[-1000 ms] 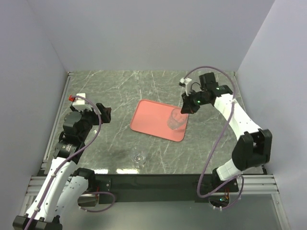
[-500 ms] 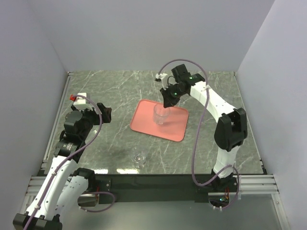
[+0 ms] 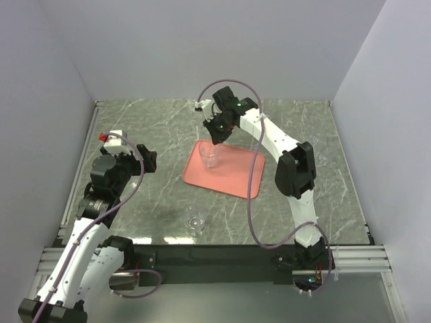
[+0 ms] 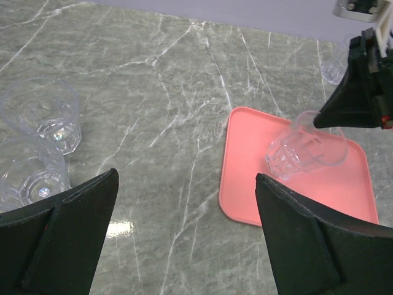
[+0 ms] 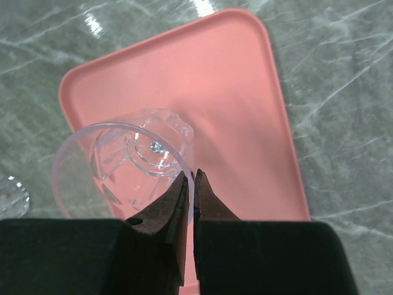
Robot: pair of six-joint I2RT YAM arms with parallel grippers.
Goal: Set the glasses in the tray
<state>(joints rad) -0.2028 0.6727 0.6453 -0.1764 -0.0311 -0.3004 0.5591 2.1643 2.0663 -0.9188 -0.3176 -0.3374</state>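
We are looking at a left arm and right arm wearing white shells and black joints, each trailing a looping mauve cable; green lights are glowing on the right; black wedge fingers.

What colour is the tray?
The tray is plain salmon pink, clearest in the right wrist view.

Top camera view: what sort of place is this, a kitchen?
Probably a robot test cell, not a kitchen: plain walls box in a marble-patterned table, two arms are bolted to its near edge, and the right gripper holds a glass over the tray.
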